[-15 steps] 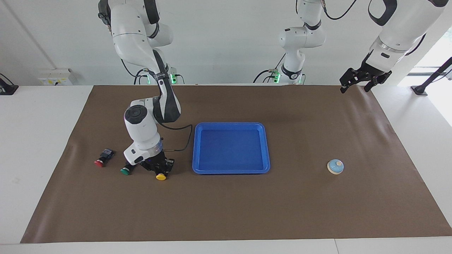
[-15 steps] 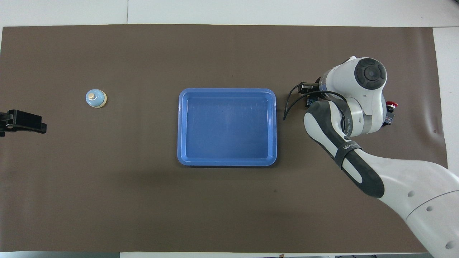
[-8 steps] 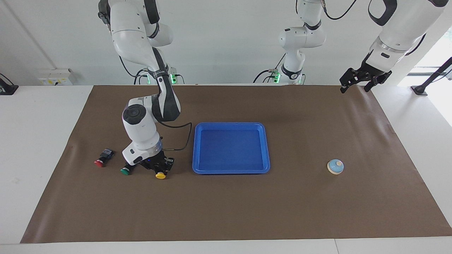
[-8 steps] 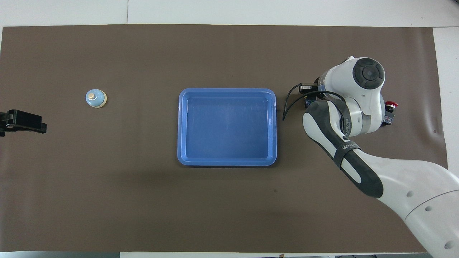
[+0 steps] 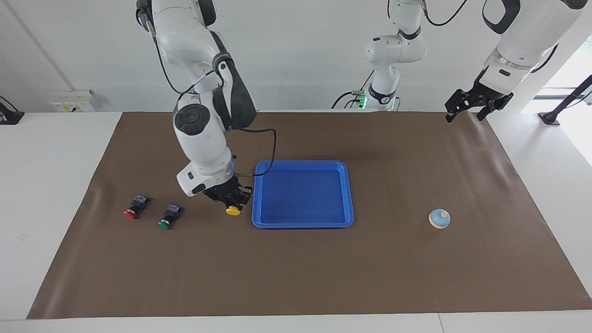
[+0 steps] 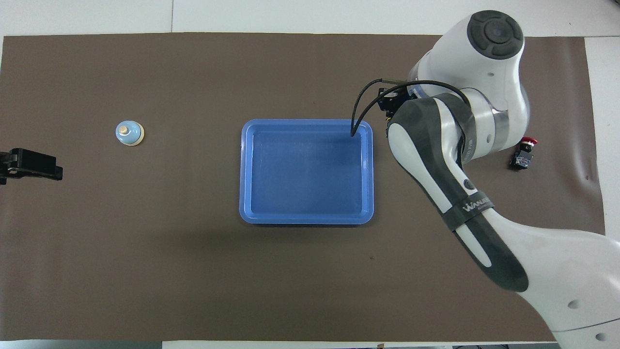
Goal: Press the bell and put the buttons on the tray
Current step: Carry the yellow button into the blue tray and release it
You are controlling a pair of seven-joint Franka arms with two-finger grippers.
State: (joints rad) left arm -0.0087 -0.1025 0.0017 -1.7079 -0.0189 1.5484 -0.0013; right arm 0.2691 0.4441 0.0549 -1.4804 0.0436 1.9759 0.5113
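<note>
- Two arms are sharing this surface (image 5: 416, 268): your right arm is working by the tray while your left arm is waiting at its own end.
- You are looking at the blue tray (image 5: 349, 194) lying bare at mid-surface, so the button-placing step is only just getting under way.
- Your right gripper (image 5: 230, 200) is hanging over the surface just beside the tray's rim, its fingers gripping the yellow button (image 5: 233, 210) by the body, cap sideways.
- Your left gripper (image 5: 471, 104) is hovering with its fingers spread apart.
- You are needing next, I judge, to carry the button over the rim and let go low.
- Your bell (image 5: 439, 218) is sitting toward the left arm's end, apparently not yet dealt with.
- Your green button (image 5: 168, 217) and red button (image 5: 135, 207) are lying toward the right arm's end.
</note>
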